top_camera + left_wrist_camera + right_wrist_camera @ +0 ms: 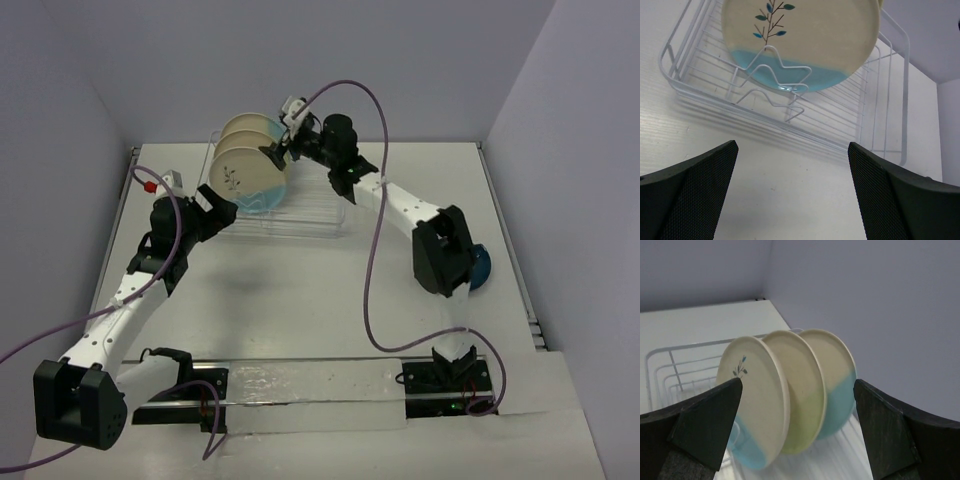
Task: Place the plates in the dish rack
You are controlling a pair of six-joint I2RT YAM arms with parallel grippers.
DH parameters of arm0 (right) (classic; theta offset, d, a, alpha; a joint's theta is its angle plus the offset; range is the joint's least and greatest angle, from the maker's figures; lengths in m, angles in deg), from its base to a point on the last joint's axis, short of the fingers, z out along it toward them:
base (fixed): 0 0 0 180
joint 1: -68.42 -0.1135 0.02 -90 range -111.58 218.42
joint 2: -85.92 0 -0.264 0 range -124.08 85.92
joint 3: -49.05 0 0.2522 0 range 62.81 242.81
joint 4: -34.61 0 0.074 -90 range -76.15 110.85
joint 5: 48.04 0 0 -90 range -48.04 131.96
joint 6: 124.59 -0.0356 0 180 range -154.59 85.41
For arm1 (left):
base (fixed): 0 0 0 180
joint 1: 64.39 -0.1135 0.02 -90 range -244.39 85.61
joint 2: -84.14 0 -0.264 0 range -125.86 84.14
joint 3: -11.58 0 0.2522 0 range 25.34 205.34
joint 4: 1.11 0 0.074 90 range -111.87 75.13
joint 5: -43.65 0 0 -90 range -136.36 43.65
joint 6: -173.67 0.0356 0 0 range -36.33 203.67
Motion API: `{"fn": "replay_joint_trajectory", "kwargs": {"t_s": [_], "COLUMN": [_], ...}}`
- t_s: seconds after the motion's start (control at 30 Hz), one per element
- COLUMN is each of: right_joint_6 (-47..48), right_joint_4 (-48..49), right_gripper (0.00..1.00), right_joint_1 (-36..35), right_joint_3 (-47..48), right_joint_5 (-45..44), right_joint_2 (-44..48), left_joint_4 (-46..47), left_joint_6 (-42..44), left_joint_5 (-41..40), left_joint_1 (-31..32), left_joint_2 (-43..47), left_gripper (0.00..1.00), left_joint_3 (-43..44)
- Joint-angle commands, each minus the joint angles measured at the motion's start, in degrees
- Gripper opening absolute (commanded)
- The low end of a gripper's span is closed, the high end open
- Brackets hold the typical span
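Observation:
Three plates stand upright in the wire dish rack (310,222): a cream and light-blue one with a sprig (245,180) in front, a cream and green one (802,405) in the middle, and a cream and light-blue one (837,385) at the back. My right gripper (276,152) hangs open just beside them, touching none; the wrist view shows my right gripper (797,390) with its jaws wide apart. My left gripper (792,200) is open and empty over the table, just in front of the rack (880,100) and the sprig plate (800,45). A dark blue plate (482,268) lies at the right, mostly hidden behind my right arm.
A small red cap (150,185) and a grey piece (172,178) sit on my left gripper. Purple cables (372,270) loop over the middle of the table. Walls close in behind the rack and on both sides.

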Motion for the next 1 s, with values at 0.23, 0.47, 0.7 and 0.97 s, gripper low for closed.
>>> {"fn": "replay_joint_trajectory", "kwargs": {"t_s": [0.23,0.47,0.7,0.97], "right_joint_6": [-28.41,-51.26,-58.76,-58.61], "right_joint_4": [-2.99,-27.94,-40.5,-48.94], "right_gripper": [1.0,1.0,1.0,1.0], "right_joint_1": [3.47,20.28,31.16,51.77], "right_joint_3": [-33.51,-49.91,-63.92,-71.87], "right_joint_5": [-42.23,-33.15,-43.55,-29.63], "right_joint_2": [38.1,57.68,74.43,73.13], "left_joint_4": [11.94,15.53,16.04,14.87], "left_joint_6": [3.8,4.46,5.45,6.24], "left_joint_5": [13.64,20.9,19.96,17.19], "left_joint_1": [-0.01,1.11,1.4,1.33], "left_joint_2": [0.73,-6.72,-7.93,-8.59], "left_gripper": [0.99,0.99,0.99,0.99], "left_joint_3": [0.66,4.13,4.86,5.03]}}
